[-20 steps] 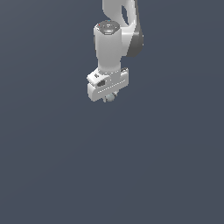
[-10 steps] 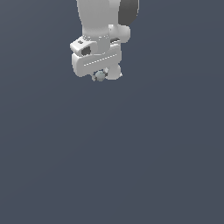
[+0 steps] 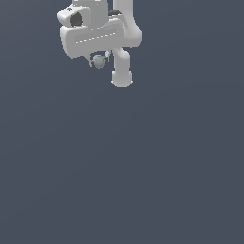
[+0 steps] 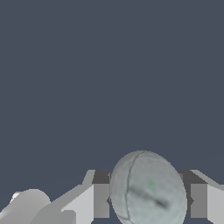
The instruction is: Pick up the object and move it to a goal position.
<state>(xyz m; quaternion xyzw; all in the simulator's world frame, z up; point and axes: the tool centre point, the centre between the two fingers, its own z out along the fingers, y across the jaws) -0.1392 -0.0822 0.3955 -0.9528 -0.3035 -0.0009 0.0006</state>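
Observation:
The object, a small pale grey-blue ball point(image 3: 98, 61), hangs under the white gripper point(image 3: 98, 62) near the top of the exterior view, towards that view's left. The gripper is shut on it, and the short fingers show on either side of the ball. In the wrist view the ball point(image 4: 148, 190) fills the space between the two fingers point(image 4: 100, 197), held well above the dark floor. No goal marker shows in either view.
A plain dark grey-blue floor point(image 3: 143, 167) fills both views. The arm's white links and its base point(image 3: 122, 78) stand just to the exterior view's right of the gripper. In the wrist view a white part of the arm point(image 4: 26, 209) shows.
The gripper has risen and shifted towards the exterior view's left with the ball in it, and the hand has turned so its wide face shows.

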